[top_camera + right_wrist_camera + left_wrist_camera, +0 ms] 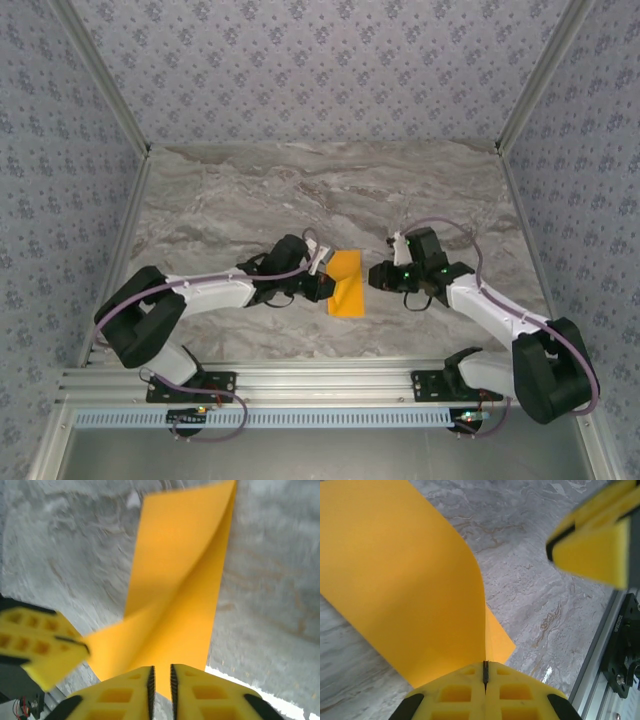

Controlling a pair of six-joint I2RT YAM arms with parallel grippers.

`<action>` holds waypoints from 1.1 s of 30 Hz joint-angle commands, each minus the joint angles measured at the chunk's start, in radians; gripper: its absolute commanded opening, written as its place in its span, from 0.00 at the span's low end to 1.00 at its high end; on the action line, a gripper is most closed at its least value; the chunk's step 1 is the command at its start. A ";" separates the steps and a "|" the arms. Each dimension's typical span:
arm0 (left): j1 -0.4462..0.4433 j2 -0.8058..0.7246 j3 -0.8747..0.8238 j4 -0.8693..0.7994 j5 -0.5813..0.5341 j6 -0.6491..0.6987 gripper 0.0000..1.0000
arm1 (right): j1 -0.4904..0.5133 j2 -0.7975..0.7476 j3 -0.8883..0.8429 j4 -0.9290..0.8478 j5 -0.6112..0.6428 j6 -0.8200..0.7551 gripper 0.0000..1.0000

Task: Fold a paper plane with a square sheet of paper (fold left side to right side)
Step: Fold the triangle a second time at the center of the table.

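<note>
The square sheet of paper (346,283) is held clamped by the left gripper (485,667); the right gripper (161,674) is seen drawn together beside it, empty.

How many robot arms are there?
2. The left arm comes in from the left, and the left gripper pinches the orange paper by its edge. The right arm comes in from the right, and the right gripper sits close by the paper's other side.
</note>
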 commanded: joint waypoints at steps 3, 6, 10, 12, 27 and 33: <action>0.038 0.001 0.034 -0.086 0.092 0.066 0.05 | 0.067 0.005 -0.074 0.084 0.055 0.075 0.11; 0.043 0.022 0.061 -0.130 0.095 0.088 0.07 | 0.102 0.045 -0.085 0.111 0.074 0.103 0.09; 0.046 0.045 0.086 -0.170 0.077 0.105 0.07 | 0.154 0.115 -0.065 0.110 0.102 0.109 0.09; 0.049 0.060 0.093 -0.170 0.075 0.108 0.08 | 0.172 0.140 -0.059 0.120 0.113 0.110 0.09; 0.072 0.154 0.153 -0.194 0.046 0.140 0.09 | 0.205 0.220 -0.039 0.007 0.192 0.110 0.09; 0.080 0.193 0.169 -0.199 0.046 0.150 0.09 | 0.210 0.222 -0.039 -0.007 0.202 0.105 0.09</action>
